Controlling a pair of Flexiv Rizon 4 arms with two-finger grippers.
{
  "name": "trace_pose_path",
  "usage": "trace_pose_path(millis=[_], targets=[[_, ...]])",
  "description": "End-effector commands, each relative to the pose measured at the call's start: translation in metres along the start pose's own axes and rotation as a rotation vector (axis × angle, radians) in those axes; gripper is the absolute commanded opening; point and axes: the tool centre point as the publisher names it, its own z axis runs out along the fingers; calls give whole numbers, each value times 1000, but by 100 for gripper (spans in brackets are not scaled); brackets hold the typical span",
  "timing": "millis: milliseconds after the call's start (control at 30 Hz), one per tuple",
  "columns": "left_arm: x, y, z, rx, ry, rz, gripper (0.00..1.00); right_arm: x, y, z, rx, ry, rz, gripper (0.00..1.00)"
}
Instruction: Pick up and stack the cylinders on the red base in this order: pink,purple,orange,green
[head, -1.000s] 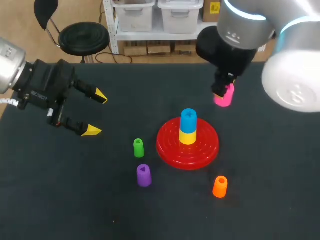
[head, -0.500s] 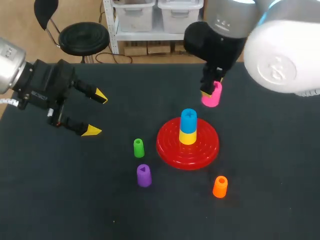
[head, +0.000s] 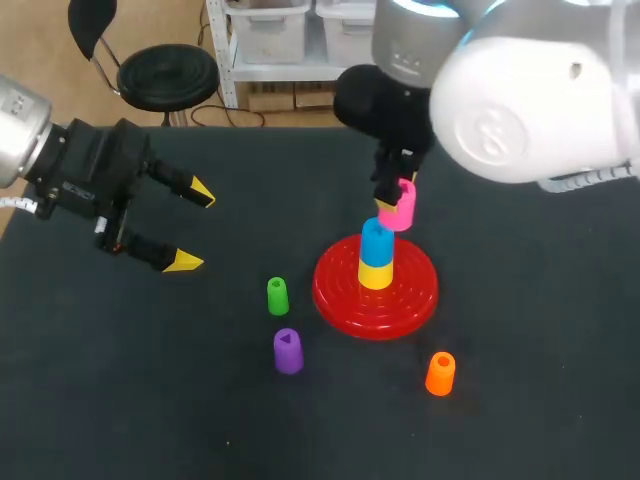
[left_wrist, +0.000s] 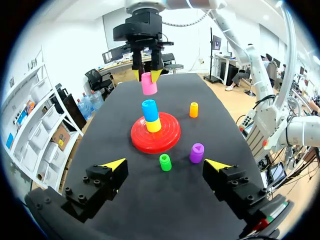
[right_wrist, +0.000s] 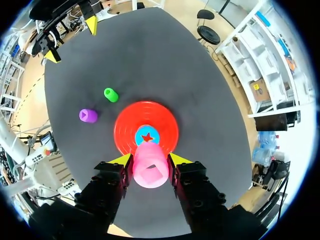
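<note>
**A:** Pink cylinder (head: 399, 205), where is it?

**B:** Off the counter (head: 150, 400). The right end effector (right_wrist: 149, 160) is clenched on it, one finger on each side wall. It hangs just above the blue cylinder (head: 376, 237), which sits on a yellow cylinder (head: 375, 274) on the red base (head: 335, 290). From the head view it looks slightly off-centre over the stack.

**A:** Other arm?

**B:** The left end effector (head: 194, 227) is spread wide with nothing in it, well apart from the base.

**A:** The rest?

**B:** The green cylinder (head: 277, 295) stands just beside the base, with the purple cylinder (head: 287, 350) near it. The orange cylinder (head: 440, 373) is apart on the other side. All three are upright on the counter.

**A:** Handling?

**B:** My guess is small plastic: light, stiff and smooth-walled, so it could slip or tilt under a loose pinch. Best held on opposite side walls, toward the upper half, leaving the lower end free to seat. It wants squaring over the blue top, or the rim may catch.
</note>
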Motion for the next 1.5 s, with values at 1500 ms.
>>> trace_pose_path(millis=[1500], targets=[[1,0,0,-1,-3,2,100,-16,-9,26,-55,48,-7,0]])
